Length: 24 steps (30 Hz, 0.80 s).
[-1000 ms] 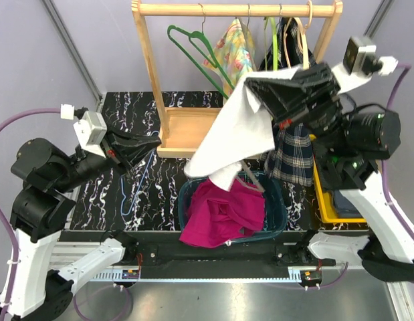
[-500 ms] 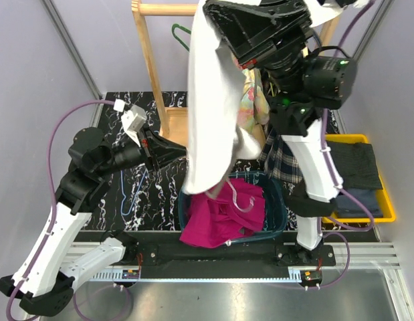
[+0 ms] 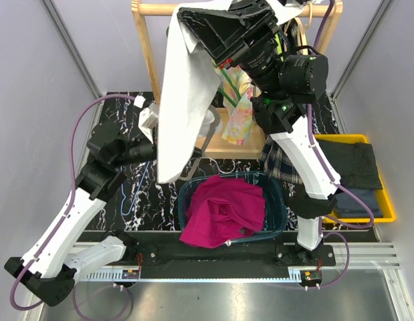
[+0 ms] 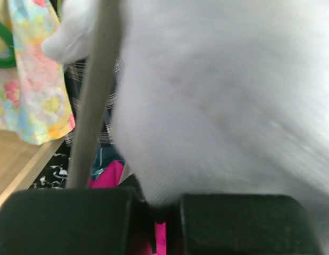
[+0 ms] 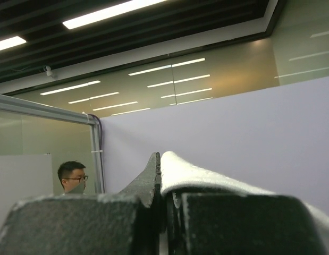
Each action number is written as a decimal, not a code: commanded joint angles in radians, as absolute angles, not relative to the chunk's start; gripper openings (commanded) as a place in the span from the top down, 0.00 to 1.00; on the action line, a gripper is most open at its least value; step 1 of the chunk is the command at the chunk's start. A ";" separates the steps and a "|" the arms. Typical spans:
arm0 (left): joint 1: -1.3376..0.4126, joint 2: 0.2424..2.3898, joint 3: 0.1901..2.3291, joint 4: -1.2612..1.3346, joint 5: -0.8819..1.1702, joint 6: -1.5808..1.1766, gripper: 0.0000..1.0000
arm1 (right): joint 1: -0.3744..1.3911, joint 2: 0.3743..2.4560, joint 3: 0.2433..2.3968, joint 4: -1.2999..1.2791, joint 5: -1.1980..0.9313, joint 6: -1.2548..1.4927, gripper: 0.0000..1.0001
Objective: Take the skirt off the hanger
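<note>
The white skirt (image 3: 183, 93) hangs in a long drape from my right gripper (image 3: 186, 20), which is raised high in front of the rack and shut on the skirt's top edge (image 5: 207, 178). My left gripper (image 4: 165, 212) is behind the skirt's lower part. Its fingers stand close together. A blurred grey-beige bar (image 4: 95, 95) runs beside the cloth in the left wrist view. I cannot tell if it is the hanger. A pale hanger shows behind the skirt in the top view.
A wooden rack (image 3: 148, 60) stands at the back with a floral garment (image 3: 237, 114) and a plaid garment (image 3: 283, 164). A teal basket (image 3: 280, 194) holds magenta cloth (image 3: 223, 210). A yellow tray (image 3: 387, 200) holds dark clothes. A blue hanger (image 3: 136, 190) lies on the table.
My right arm has swung the skirt up and to the left. My left arm has reached right to its lower part. The pale hanger dangling over the basket still shows.
</note>
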<state>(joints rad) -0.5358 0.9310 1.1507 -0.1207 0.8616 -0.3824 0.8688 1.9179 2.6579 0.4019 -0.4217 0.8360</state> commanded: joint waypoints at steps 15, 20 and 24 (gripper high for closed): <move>-0.512 0.888 1.201 -0.178 0.995 -0.316 1.00 | 0.876 1.713 2.557 0.532 -0.295 0.693 1.00; -0.499 0.885 1.230 -0.180 1.023 -0.360 1.00 | 0.877 1.704 2.551 0.535 -0.278 0.678 1.00; -0.497 0.861 1.215 -0.193 0.937 -0.368 0.21 | 0.879 1.733 2.586 0.545 -0.282 0.713 1.00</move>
<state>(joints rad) -0.5041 0.8852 1.1980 -0.1707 0.9684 -0.3458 0.8707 1.7447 2.5214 0.4446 -0.3458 0.6987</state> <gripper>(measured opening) 0.302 0.018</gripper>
